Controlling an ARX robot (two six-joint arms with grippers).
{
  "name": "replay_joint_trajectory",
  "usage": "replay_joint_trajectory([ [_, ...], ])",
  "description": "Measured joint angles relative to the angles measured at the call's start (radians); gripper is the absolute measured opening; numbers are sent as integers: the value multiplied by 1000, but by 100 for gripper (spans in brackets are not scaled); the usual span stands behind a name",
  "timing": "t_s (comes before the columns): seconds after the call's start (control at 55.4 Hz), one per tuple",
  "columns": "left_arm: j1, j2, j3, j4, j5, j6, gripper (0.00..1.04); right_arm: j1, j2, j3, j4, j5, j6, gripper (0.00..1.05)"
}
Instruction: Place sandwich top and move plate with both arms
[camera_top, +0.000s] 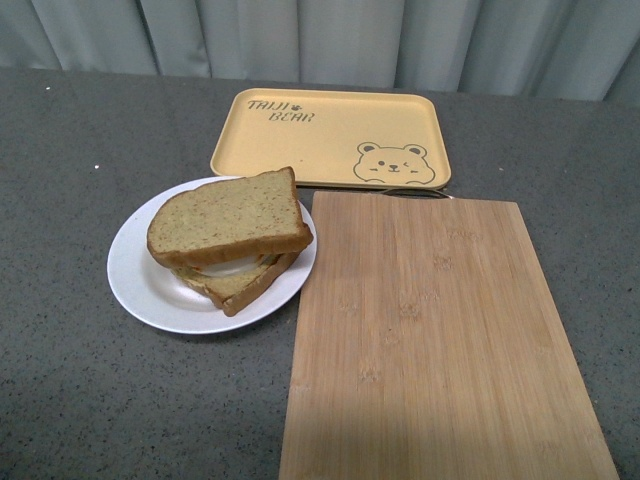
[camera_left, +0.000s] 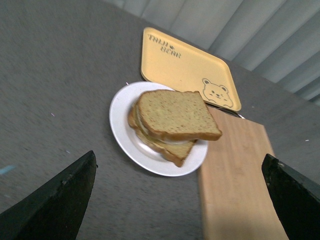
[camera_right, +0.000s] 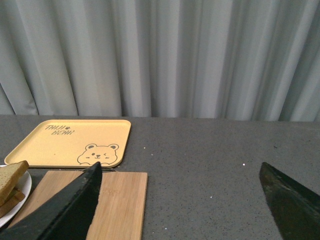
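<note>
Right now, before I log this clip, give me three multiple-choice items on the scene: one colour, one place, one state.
1. The tray is:
A yellow
B blue
C white

2. The plate stands:
A on the tray
B on the table, left of the wooden board
C on the board

3. The left end effector is:
A shut on the plate
B shut on the tray
C open, holding nothing

Answers:
1 A, the bear-print tray shows yellow in every view.
2 B, its rim rests on the grey tabletop.
3 C, the left wrist view shows its fingers spread wide, gripping nothing.
</note>
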Motion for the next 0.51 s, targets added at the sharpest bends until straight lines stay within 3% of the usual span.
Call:
replay_joint_trajectory([
  [0.307, -50, 904, 140, 531, 21, -529, 98, 0, 0, 0, 0, 0, 0, 95],
  [0.505, -68, 1224, 219, 625, 25, -651, 98, 0, 0, 0, 0, 0, 0, 95],
])
